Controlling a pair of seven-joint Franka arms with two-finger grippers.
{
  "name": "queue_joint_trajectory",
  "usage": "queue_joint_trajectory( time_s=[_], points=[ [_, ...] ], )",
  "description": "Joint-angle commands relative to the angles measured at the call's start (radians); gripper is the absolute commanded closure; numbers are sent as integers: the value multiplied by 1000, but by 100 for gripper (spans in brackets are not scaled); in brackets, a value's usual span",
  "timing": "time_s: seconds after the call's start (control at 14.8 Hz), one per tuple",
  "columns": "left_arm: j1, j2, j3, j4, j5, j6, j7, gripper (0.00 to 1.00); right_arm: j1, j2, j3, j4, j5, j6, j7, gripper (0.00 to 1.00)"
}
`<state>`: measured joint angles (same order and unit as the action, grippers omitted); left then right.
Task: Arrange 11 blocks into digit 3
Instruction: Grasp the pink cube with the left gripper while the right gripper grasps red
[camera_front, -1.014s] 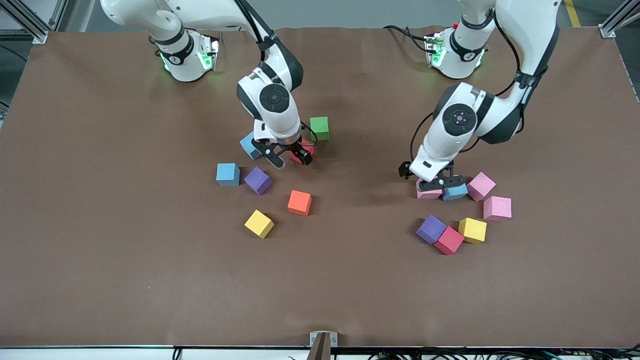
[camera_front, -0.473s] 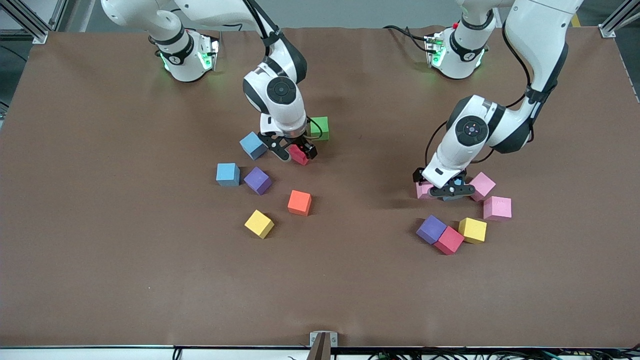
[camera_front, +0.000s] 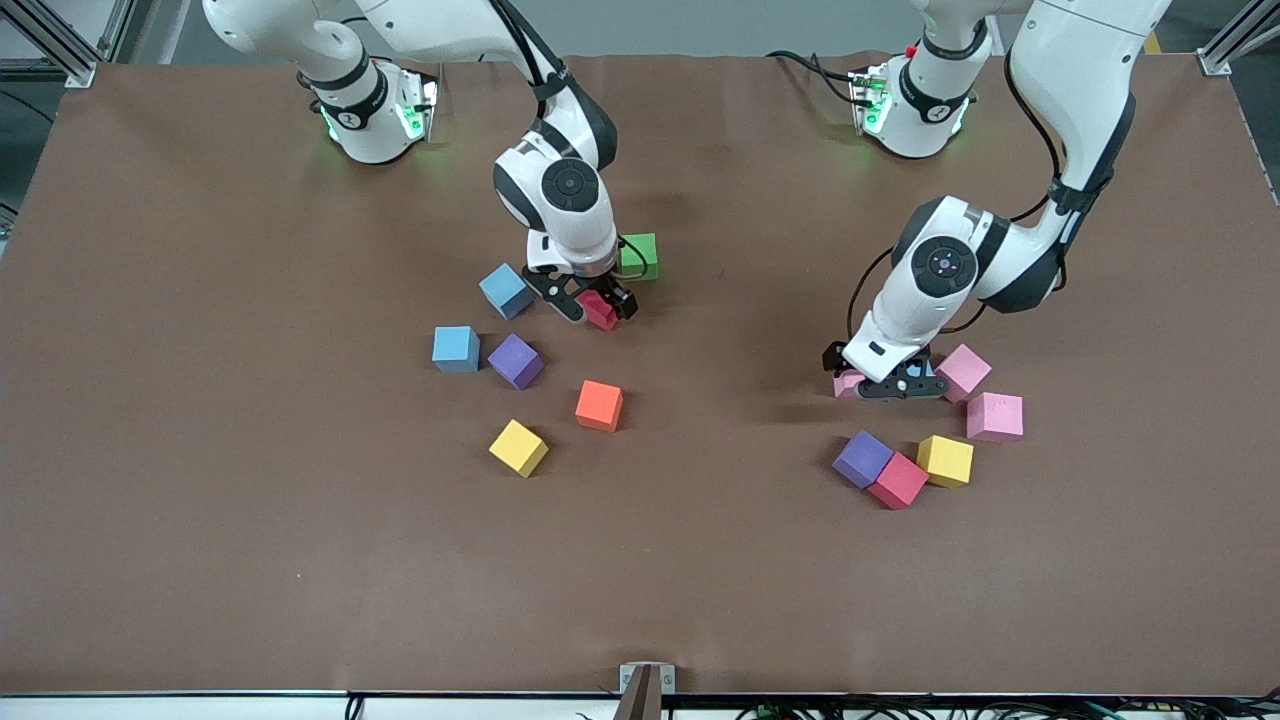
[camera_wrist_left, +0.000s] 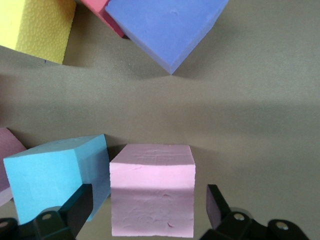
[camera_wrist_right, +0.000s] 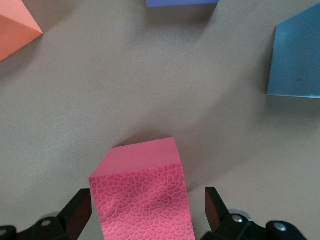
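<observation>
Tools both gape wide — right tool (camera_wrist_right: 145, 212) straddles red block (camera_wrist_right: 142, 197), left tool (camera_wrist_left: 147, 212) seemingly above pink block (camera_wrist_left: 151, 190).

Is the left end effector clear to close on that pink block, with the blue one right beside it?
Not yet: the left end effector is open above the pink block, with one finger over the blue block.

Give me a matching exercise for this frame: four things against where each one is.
Things:
1. red block
2. pink block
3. green block
4. yellow block

Places:
A. under the open left gripper
B. beside the right gripper, nearer the bases
C. between the open right gripper's fingers
D. near the orange block, closer to the camera

Pairs: 1-C, 2-A, 3-B, 4-D
</observation>
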<state>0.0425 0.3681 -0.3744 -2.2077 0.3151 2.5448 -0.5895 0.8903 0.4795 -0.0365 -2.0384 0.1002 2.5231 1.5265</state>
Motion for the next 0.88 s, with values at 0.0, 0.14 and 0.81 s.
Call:
queue_joint_trajectory(
  time_s=[0.0, 0.14, 0.81],
  points=[
    [3, 12, -5, 14, 19, 6, -12, 0, 16, -7, -13, -13, -77, 16, 32, 0],
    [0, 28, -5, 20, 19, 6, -15, 0, 15, -6, -13, -13, -109, 17, 31, 0],
    [-6, 54, -5, 37, 18, 9, -21, 48, 15, -7, -8, -11, -108, 19, 50, 62]
  ],
)
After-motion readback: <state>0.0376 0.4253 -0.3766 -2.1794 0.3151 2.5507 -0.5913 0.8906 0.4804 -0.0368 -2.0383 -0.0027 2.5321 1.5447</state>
